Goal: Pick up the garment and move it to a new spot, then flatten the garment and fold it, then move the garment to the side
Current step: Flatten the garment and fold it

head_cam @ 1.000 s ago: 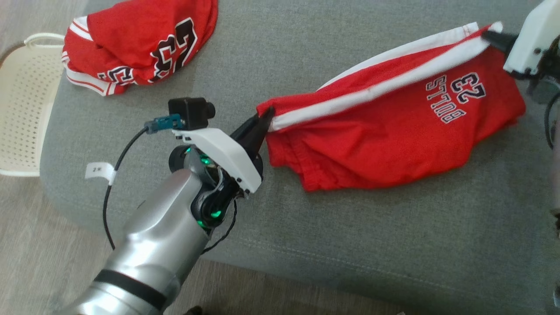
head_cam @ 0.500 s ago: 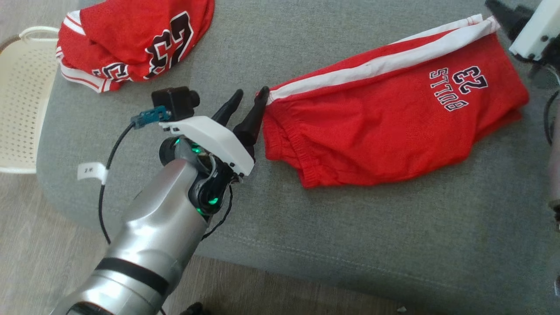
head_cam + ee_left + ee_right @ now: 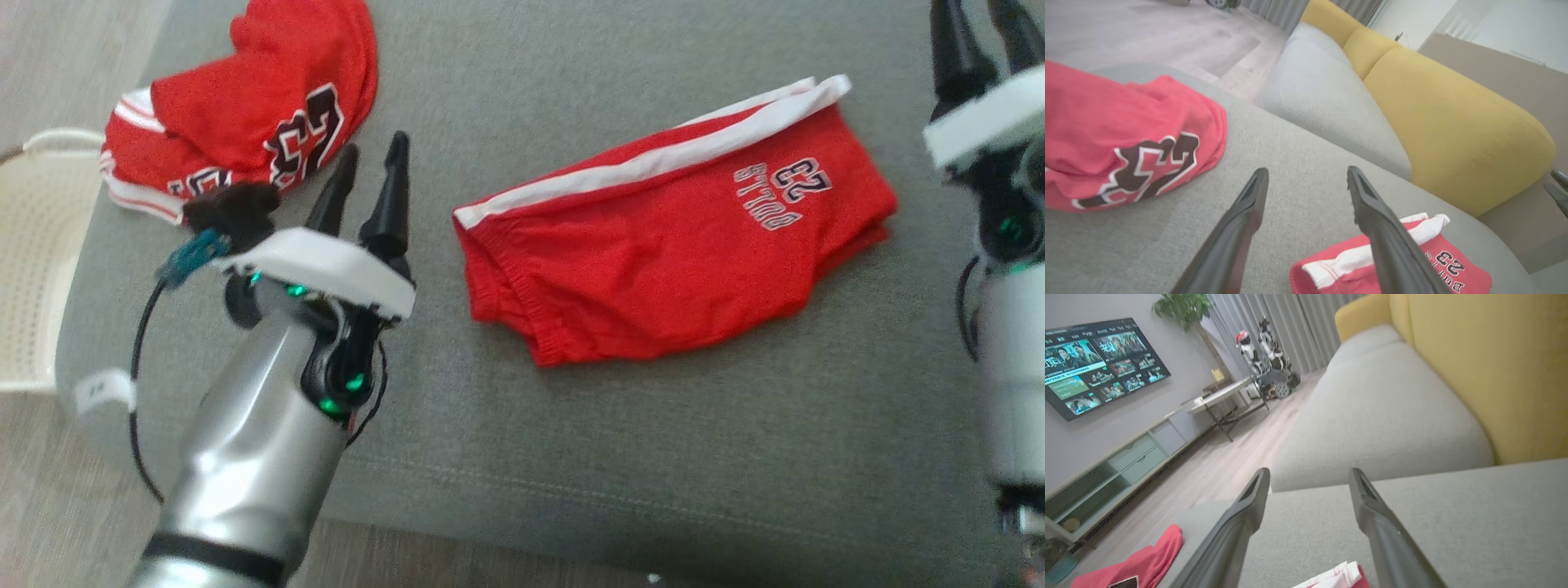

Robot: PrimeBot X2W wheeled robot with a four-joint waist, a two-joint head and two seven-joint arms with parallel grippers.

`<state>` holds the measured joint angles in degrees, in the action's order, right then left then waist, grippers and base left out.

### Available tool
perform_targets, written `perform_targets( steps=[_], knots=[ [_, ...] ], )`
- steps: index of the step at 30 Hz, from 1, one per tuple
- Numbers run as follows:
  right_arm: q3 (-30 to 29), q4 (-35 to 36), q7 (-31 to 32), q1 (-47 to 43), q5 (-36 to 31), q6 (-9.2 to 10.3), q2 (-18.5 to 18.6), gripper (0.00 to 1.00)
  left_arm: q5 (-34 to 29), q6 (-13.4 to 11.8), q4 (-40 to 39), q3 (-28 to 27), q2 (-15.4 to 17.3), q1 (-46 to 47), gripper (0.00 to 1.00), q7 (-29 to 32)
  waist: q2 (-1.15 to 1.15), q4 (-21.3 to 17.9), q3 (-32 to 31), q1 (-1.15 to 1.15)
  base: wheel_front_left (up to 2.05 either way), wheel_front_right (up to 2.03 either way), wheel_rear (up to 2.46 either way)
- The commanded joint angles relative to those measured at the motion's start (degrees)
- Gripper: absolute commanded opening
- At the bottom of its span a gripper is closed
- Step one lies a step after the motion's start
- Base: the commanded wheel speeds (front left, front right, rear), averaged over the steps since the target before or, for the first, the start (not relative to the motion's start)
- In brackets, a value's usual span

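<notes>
The red fabric shorts (image 3: 669,253), with a white side stripe and a "BULLS 23" print, lie flat on the grey woven-fabric ottoman (image 3: 653,457), right of its middle and touching neither tool. The left tool (image 3: 374,149) hangs over the ottoman left of the shorts, its fingers apart and empty. The right tool (image 3: 976,33) is at the far right, past the shorts' striped corner, its fingers also spread and empty. A crumpled red jersey (image 3: 261,122) sits at the ottoman's far left corner. A cream perforated plastic basket (image 3: 33,245) stands on the pale wood-look floor (image 3: 49,506) to the left. Beyond are a light grey sofa seat (image 3: 1323,102) with mustard-yellow back cushions (image 3: 1453,122), a lit wall television (image 3: 1098,363), a low cabinet (image 3: 1118,465) and grey curtains (image 3: 1290,326).
</notes>
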<state>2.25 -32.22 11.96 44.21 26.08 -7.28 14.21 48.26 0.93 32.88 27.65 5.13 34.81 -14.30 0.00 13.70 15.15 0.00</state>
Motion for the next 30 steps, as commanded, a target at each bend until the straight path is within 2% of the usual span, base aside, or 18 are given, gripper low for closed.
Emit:
perform_targets(
  steps=[1, 4, 7, 12, 21, 30],
  knots=[
    [2.12, 3.73, -1.96, -0.18, -0.07, -0.21, -0.45, 1.00, -1.89, -0.49, -3.21, -2.80, 1.57, -0.48, 1.00, -0.67, 0.00, -1.61, -2.18, 0.00, 0.00, 0.00, 0.00],
    [4.99, 7.77, -7.44, -5.19, -1.62, -0.21, 0.43, 1.00, -8.51, -2.23, -9.60, -6.02, 1.24, -5.78, 1.00, -0.68, 0.00, -2.69, -4.66, 0.00, 0.00, 0.00, 0.00],
    [8.42, 11.21, -12.72, -10.54, -7.18, -0.21, 2.56, 1.00, -15.15, -3.78, -15.17, -8.40, 0.65, -11.27, 1.00, -0.69, 0.00, -3.86, -6.88, 0.00, 0.00, 0.00, 0.00],
    [7.07, 14.55, -18.11, -19.74, -11.81, -0.21, -0.11, 1.00, -22.14, -3.59, -21.23, -11.17, -0.82, -19.88, 1.00, -0.69, 0.00, -5.46, -10.11, 0.00, 0.00, 0.00, 0.00],
    [2.14, 19.22, -24.18, -35.33, -19.41, -0.21, -7.24, 1.00, -27.86, -1.78, -26.28, -14.27, -2.17, -32.91, 1.00, -0.69, 0.00, -6.73, -14.83, 0.00, 0.00, 0.00, 0.00],
    [0.38, 19.93, -24.22, -43.08, -20.79, -0.21, -10.55, 1.00, -25.57, -2.85, -28.24, -14.05, -2.23, -39.27, 1.00, -0.70, 0.00, -6.43, -16.44, 0.00, 0.00, 0.00, 0.00]
  ],
)
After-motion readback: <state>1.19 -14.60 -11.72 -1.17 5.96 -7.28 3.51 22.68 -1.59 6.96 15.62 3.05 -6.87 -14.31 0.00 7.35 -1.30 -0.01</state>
